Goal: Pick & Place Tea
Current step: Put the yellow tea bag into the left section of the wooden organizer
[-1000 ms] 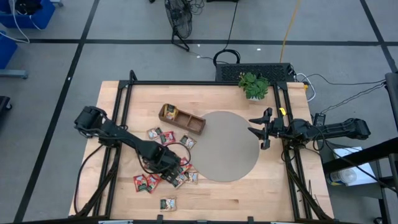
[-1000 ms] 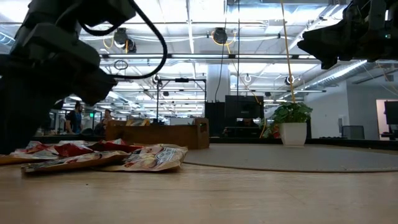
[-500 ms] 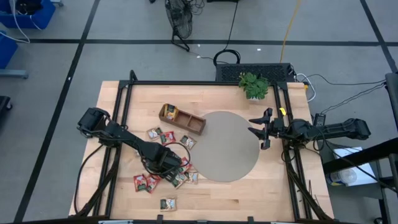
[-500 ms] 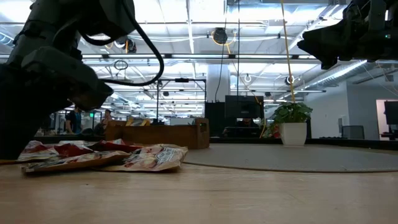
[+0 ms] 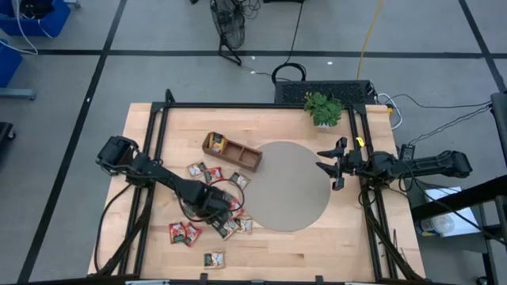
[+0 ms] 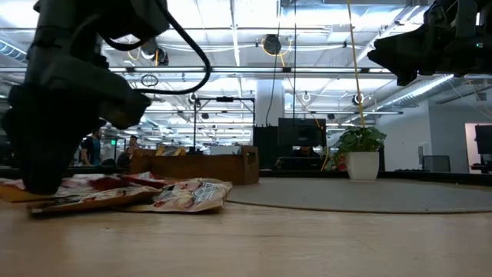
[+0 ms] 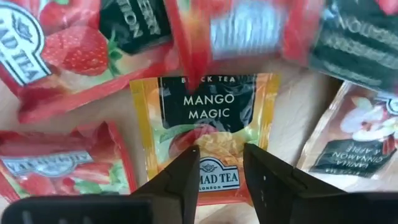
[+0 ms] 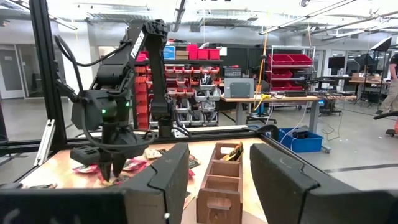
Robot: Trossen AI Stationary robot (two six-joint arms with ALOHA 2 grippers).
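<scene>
Pale wood desk (image 5: 158,127) fills the mid of the high view, w/ a grey round mat (image 5: 289,186) right of centre. Tea sachets (image 5: 230,226) lie scattered lower left of the mat, mostly red, a few more up near a brown wooden tray (image 5: 232,152) that sits angled at the mat's upper-left edge; one sachet lies apart near the bottom edge of the desk (image 5: 212,258). Left gripper (image 5: 223,210) is down in the middle of that pile, arm stretching from the left side of the frame. In the left wrist view its two dark fingers (image 7: 183,180) stand a little apart, straddling the lower edge of a yellow sachet (image 7: 205,124) marked mango magic, tips right at the paper; can't tell if they actually pinch it, so not calling it held. Red strawberry sachets (image 7: 62,56) surround the yellow one, and a pale cinnamon-apple one (image 7: 357,134) shows at the right of that frame. Low view: left gripper (image 6: 42,165) at far left, touching down on the heap of sachets (image 6: 184,192), tray (image 6: 204,165) behind. Right gripper (image 5: 335,166) hangs at the mat's right edge, well apart from the tea, fingers spread w/ nothing between them; right wrist view shows its fingers (image 8: 165,177) parted, the tray (image 8: 221,180) beyond. Small green potted plant (image 5: 323,108) at upper right of the desk.
</scene>
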